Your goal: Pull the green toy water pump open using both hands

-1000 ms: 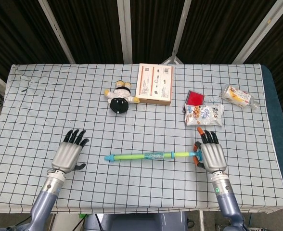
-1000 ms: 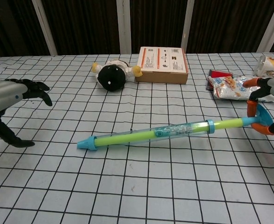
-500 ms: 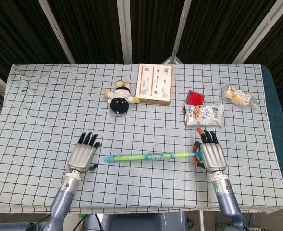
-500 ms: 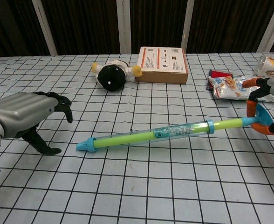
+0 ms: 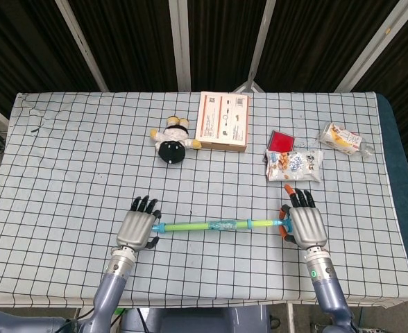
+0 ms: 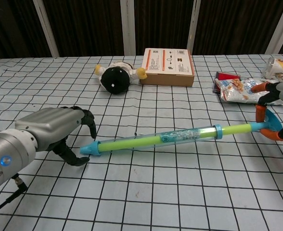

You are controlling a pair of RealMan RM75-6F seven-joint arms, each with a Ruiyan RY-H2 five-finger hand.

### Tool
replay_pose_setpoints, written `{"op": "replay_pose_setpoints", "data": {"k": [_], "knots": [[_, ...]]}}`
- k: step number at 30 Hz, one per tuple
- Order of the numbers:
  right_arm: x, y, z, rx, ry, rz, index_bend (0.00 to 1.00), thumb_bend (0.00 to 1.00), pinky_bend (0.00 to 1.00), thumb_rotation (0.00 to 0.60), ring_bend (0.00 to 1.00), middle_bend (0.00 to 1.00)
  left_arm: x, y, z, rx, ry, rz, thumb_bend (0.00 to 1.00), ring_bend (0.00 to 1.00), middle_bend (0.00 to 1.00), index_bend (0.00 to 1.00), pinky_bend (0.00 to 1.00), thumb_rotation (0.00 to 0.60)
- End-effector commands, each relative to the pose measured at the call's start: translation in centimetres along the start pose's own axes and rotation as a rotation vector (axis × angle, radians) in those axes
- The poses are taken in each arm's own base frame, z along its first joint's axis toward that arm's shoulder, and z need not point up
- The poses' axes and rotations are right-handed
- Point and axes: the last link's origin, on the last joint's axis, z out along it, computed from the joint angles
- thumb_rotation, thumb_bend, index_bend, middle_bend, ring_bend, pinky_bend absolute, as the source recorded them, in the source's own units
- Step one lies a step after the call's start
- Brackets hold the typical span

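The green toy water pump (image 5: 211, 224) lies on the checked cloth near the front edge, its rod drawn out to the right. Its blue tip (image 6: 89, 148) points left and its blue handle (image 6: 266, 124) is at the right end. My right hand (image 5: 306, 225) grips that blue handle, with fingers (image 6: 276, 94) wrapped over it. My left hand (image 5: 138, 229) sits right at the blue tip, fingers apart and curved around it (image 6: 50, 127), holding nothing.
Behind the pump lie a black and yellow plush toy (image 5: 171, 141), an orange and white box (image 5: 223, 121), a snack bag (image 5: 294, 165) with a red packet (image 5: 282, 140) behind it, and another packet (image 5: 343, 139) at the far right.
My left hand has moved right along the table, from well left of the pump up to its blue tip. The right hand and the pump have stayed put.
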Motion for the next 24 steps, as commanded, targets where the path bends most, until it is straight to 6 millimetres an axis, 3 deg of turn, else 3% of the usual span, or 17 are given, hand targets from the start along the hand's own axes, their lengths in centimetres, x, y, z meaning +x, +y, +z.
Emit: {"op": "replay_pose_setpoints", "data": {"k": [1,14,24], "knots": [[0.0,0.0,0.0,-0.001,-0.001,-0.002,0.66,0.47,0.00,0.600,0.00,0.11,0.1,0.6,0.2,-0.005,0.005,-0.007,0.42,0.00,0.09,0.36,0.00,0.600],[0.1,0.1,0.0,-0.003,0.001,0.000,0.66,0.47,0.00,0.600,0.00,0.11,-0.3,1.9,0.9,0.010,-0.002,-0.020,0.48,0.00,0.10,0.39,0.00,0.600],[0.1,0.1,0.0,0.000,-0.001,-0.005,0.66,0.47,0.00,0.600,0.00,0.11,-0.7,1.7,1.1,0.024,0.003,-0.021,0.54,0.00,0.12,0.44,0.00,0.600]]}}
